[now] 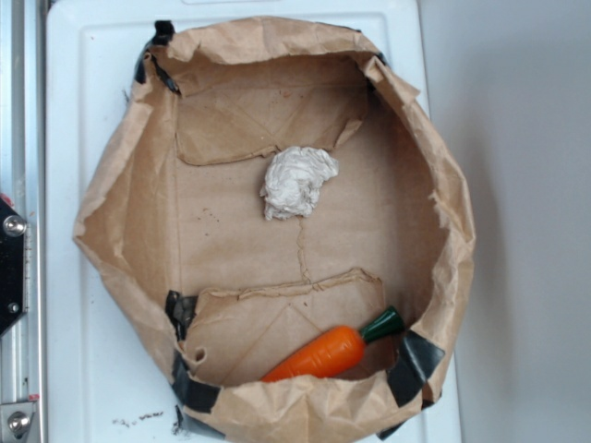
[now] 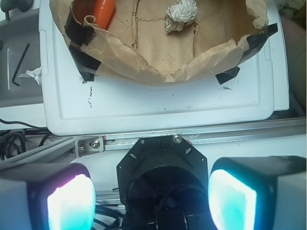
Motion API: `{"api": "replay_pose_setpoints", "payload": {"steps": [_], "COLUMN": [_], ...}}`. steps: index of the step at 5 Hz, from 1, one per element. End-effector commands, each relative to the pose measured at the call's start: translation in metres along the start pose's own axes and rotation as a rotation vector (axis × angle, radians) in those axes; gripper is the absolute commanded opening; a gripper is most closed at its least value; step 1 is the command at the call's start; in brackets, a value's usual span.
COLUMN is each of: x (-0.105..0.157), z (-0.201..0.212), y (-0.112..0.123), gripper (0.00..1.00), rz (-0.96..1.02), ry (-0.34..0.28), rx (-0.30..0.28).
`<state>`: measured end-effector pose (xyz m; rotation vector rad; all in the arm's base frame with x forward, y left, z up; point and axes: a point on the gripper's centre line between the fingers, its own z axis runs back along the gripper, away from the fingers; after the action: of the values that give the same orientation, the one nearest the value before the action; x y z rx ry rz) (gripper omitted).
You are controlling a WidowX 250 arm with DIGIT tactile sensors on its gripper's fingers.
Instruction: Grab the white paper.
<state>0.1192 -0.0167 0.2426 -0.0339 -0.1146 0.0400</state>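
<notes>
So there's a white tray point(image 1: 69, 185) with a brown paper bag point(image 1: 120, 212) opened on it. Toy carrot point(image 1: 328, 351) lies at the bag's near edge, white paper point(image 1: 295, 182) mid-floor toward its far edge. Gripper point(image 2: 151, 199) hangs off the tray, fingers point(image 2: 72, 201) spread wide, empty.

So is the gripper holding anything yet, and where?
Nothing is held. The gripper is open and empty, well short of the bag; the white paper lies untouched inside it.

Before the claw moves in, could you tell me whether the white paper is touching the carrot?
No; the white paper lies mid-bag, apart from the carrot near the rim.
</notes>
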Motion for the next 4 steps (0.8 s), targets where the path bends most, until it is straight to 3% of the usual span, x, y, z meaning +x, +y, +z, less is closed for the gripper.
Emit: {"api": "replay_pose_setpoints", "payload": {"steps": [1, 2, 3, 4], "x": [0.0, 0.047, 0.096, 0.134], "z": [0.0, -0.019, -0.045, -0.072], "y": [0.0, -0.019, -0.012, 0.006], "gripper": [1.0, 1.0, 1.0, 1.0], "rz": [0.0, 0.077, 0.099, 0.095], "ry": [0.0, -0.001, -0.06, -0.074], "rx": [0.0, -0.005, -0.006, -0.017]}}
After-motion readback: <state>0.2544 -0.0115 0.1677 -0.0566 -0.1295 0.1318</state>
